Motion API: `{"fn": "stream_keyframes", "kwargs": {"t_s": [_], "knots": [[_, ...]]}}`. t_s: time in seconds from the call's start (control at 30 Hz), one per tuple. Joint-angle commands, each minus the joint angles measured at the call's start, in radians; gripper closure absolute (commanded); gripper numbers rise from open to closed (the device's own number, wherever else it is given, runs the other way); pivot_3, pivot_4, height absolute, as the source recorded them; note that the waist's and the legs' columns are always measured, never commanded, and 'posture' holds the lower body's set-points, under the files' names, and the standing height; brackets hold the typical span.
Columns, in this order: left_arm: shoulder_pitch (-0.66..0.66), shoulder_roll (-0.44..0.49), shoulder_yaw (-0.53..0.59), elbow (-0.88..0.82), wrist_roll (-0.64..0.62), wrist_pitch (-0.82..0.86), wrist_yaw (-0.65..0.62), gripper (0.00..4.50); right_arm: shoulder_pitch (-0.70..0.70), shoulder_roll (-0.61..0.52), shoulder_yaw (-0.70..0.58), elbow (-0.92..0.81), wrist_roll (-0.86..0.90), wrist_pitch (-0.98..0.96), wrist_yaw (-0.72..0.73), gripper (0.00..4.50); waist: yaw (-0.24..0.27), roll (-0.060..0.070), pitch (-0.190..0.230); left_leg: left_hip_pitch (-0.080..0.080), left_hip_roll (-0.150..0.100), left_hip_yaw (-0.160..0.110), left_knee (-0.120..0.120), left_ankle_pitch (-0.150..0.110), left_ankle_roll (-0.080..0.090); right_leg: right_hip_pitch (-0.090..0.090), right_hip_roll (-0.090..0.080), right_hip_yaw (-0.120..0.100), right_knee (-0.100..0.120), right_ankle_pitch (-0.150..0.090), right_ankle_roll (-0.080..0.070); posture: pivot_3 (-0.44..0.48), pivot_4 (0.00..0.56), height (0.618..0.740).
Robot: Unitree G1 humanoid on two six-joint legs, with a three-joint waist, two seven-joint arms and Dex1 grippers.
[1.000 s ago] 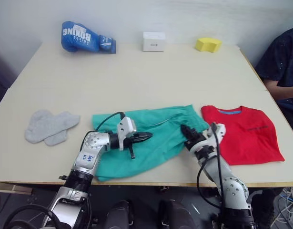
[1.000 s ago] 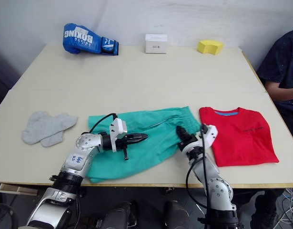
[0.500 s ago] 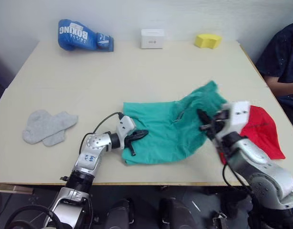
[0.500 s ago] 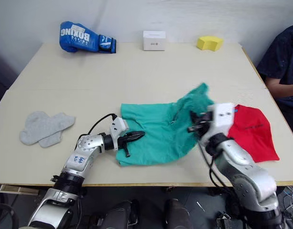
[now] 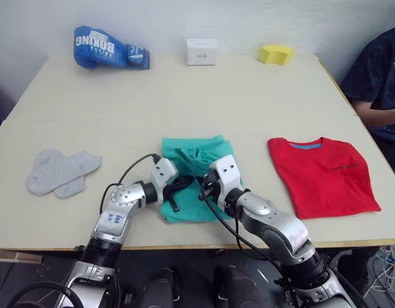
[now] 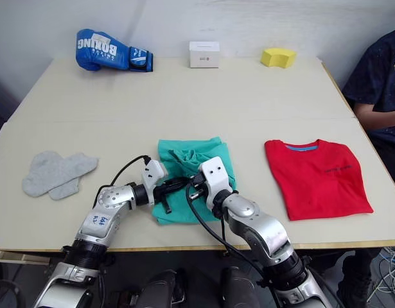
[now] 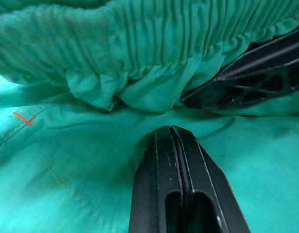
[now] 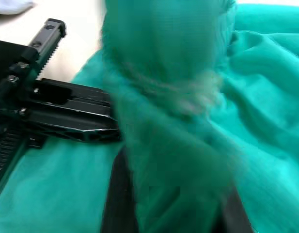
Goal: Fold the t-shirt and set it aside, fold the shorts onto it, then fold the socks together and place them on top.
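The teal shorts [image 5: 196, 160] lie doubled over in a bunched heap at the table's front middle. My left gripper [image 5: 186, 184] is shut, its fingers [image 7: 171, 160] lying flat on the cloth under the gathered waistband [image 7: 139, 43]. Facing it from the right, my right gripper [image 5: 203, 188] is shut on a fold of the shorts [image 8: 173, 121] that drapes over it. The left gripper's fingers [image 8: 66, 114] lie just beside that fold. The red t-shirt [image 5: 322, 173] lies folded flat at the front right. Both grey socks [image 5: 59, 172] lie overlapping at the front left.
A blue boxing glove [image 5: 107, 48], a white box [image 5: 201, 51] and a yellow sponge [image 5: 276, 54] stand along the table's far edge. A person in dark clothes [image 5: 380, 70] sits at the right side. The table's front edge [image 5: 197, 245] runs just below the shorts.
My right gripper swung left with the shorts' right half, laying it over the left half beside the left gripper. The red t-shirt is uncovered again. The left gripper barely moved.
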Motion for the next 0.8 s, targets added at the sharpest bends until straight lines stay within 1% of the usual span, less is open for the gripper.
{"fn": "stream_keyframes", "kwargs": {"t_s": [0.03,0.07,0.13,0.23,0.27,0.3,0.33,0.4,0.43,0.47,0.5,0.57,0.67,0.7,0.73,0.8], "knots": [[0.085,0.061,0.033,-0.159,-0.107,0.059,-0.088,4.50,-0.025,0.008,-0.084,-0.039,0.096,0.040,0.106,2.73,-0.001,0.000,0.000,0.000,0.000,0.000,-0.001,0.000,0.000,0.000,0.000,0.000,0.000,0.000,0.000,0.000,0.150,0.740],[0.106,0.078,0.047,-0.207,-0.132,0.086,-0.095,4.50,-0.026,0.030,-0.142,-0.041,0.181,0.092,0.118,2.42,-0.001,0.000,0.000,0.000,0.000,0.000,-0.002,0.000,-0.001,-0.001,0.000,0.000,0.000,0.000,-0.001,0.000,0.150,0.740],[0.138,0.113,0.094,-0.290,-0.185,0.159,-0.079,4.50,-0.033,0.039,-0.239,-0.051,0.344,0.199,0.161,1.62,0.002,-0.001,0.001,0.000,0.001,-0.001,-0.003,0.002,-0.004,-0.001,0.001,0.000,0.000,-0.001,-0.002,0.000,0.150,0.740],[0.175,0.179,0.151,-0.370,-0.237,0.245,-0.085,4.50,-0.040,-0.029,-0.300,-0.093,0.510,0.301,0.282,0.72,0.005,-0.001,0.001,0.000,0.001,-0.003,-0.002,0.001,-0.002,-0.001,0.000,-0.001,0.000,-0.001,-0.003,0.000,0.150,0.740],[0.188,0.219,0.174,-0.383,-0.252,0.252,-0.114,4.50,-0.039,-0.056,-0.324,-0.105,0.572,0.332,0.319,0.35,0.004,-0.001,0.001,0.000,0.001,-0.003,-0.002,0.001,-0.001,0.000,0.000,-0.001,0.000,-0.001,-0.004,0.000,0.150,0.740],[0.190,0.264,0.204,-0.380,-0.264,0.273,-0.132,4.50,-0.033,-0.116,-0.358,-0.123,0.625,0.347,0.397,0.03,0.004,-0.001,0.001,0.000,0.001,-0.003,-0.002,0.001,-0.001,0.000,0.000,-0.001,0.000,-0.001,-0.004,0.000,0.150,0.740],[0.181,0.320,0.240,-0.364,-0.284,0.293,-0.168,4.50,-0.030,-0.165,-0.389,-0.131,0.666,0.352,0.465,0.03,0.005,0.000,0.002,0.000,0.001,-0.003,-0.002,0.001,-0.001,0.000,0.000,-0.001,0.000,-0.001,-0.004,0.000,0.150,0.740],[0.161,0.395,0.276,-0.342,-0.326,0.335,-0.214,4.50,-0.031,-0.235,-0.429,-0.120,0.717,0.354,0.549,0.03,0.006,-0.001,0.003,0.000,0.001,-0.003,-0.002,-0.001,-0.004,-0.001,0.000,-0.001,-0.001,-0.001,-0.004,0.000,0.150,0.740],[0.149,0.420,0.278,-0.339,-0.349,0.349,-0.243,4.50,-0.041,-0.254,-0.446,-0.092,0.719,0.347,0.563,0.21,0.006,-0.001,0.003,0.000,0.001,-0.003,-0.003,-0.002,-0.006,-0.001,0.000,-0.001,-0.001,-0.001,-0.005,0.000,0.150,0.740],[0.130,0.430,0.274,-0.332,-0.363,0.350,-0.264,4.50,-0.057,-0.259,-0.460,-0.054,0.698,0.321,0.560,0.50,0.006,-0.001,0.003,0.000,0.001,-0.003,-0.003,-0.002,-0.006,-0.001,0.000,-0.001,-0.001,-0.001,-0.005,0.000,0.150,0.740],[0.077,0.402,0.256,-0.310,-0.368,0.341,-0.256,4.50,-0.093,-0.259,-0.464,0.021,0.620,0.249,0.564,0.72,0.006,-0.001,0.003,0.000,0.001,-0.003,-0.003,-0.002,-0.006,-0.001,0.000,-0.001,-0.002,-0.001,-0.005,0.000,0.150,0.740],[0.000,0.347,0.212,-0.271,-0.348,0.311,-0.238,4.50,-0.150,-0.249,-0.439,0.136,0.476,0.112,0.586,1.42,0.009,-0.001,0.003,0.000,0.000,-0.002,-0.003,-0.002,-0.006,-0.001,0.000,-0.001,-0.002,0.000,-0.005,0.000,0.150,0.740],[-0.088,0.227,0.105,-0.194,-0.269,0.250,-0.188,4.50,-0.240,-0.235,-0.313,0.347,0.206,-0.187,0.705,2.53,0.009,-0.001,0.003,-0.001,-0.001,0.000,-0.003,0.000,-0.005,-0.001,0.000,-0.001,-0.003,0.002,-0.004,0.000,0.150,0.740],[-0.109,0.184,0.085,-0.160,-0.247,0.231,-0.158,4.50,-0.265,-0.224,-0.275,0.418,0.134,-0.287,0.753,2.84,0.008,-0.001,0.003,-0.001,-0.002,0.000,-0.003,0.002,0.000,-0.001,0.000,-0.001,-0.003,0.002,-0.004,0.000,0.150,0.740],[-0.119,0.149,0.063,-0.130,-0.225,0.219,-0.133,4.50,-0.294,-0.210,-0.232,0.502,0.059,-0.381,0.789,3.18,0.007,-0.002,0.004,-0.001,-0.002,0.002,-0.003,0.005,-0.004,-0.001,0.000,0.000,-0.003,0.002,-0.004,0.000,0.150,0.740],[-0.125,0.121,0.022,-0.095,-0.180,0.218,-0.104,4.50,-0.345,-0.201,-0.139,0.636,-0.074,-0.525,0.877,3.93,-0.001,-0.002,0.004,-0.001,-0.001,0.005,-0.002,0.005,-0.005,-0.002,0.002,0.001,-0.002,0.002,-0.003,0.000,0.150,0.740]]}}
